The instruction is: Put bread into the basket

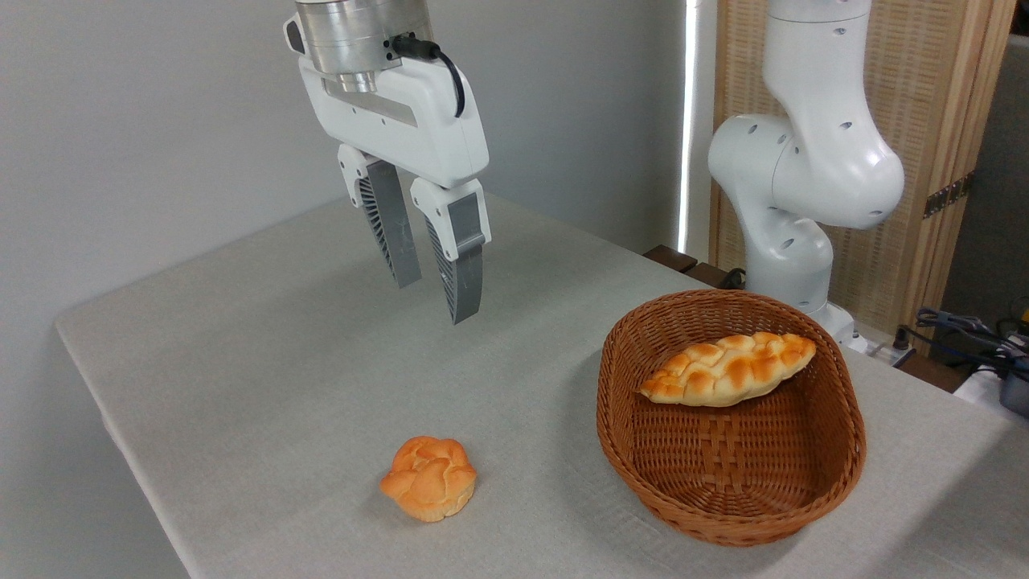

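The bread (pixel 727 368), a braided golden loaf with pale seams, lies inside the oval brown wicker basket (pixel 727 503) at the right, leaning against its far wall. My gripper (pixel 438 297) hangs high above the middle of the table, well left of the basket. Its two grey ribbed fingers stand a little apart with nothing between them, so it is open.
A small round knotted orange bun (pixel 430 478) sits on the grey tablecloth near the front edge, left of the basket. The lower part of my own white arm (pixel 804 177) stands behind the basket at the back right. Cables (pixel 965 330) lie at the far right.
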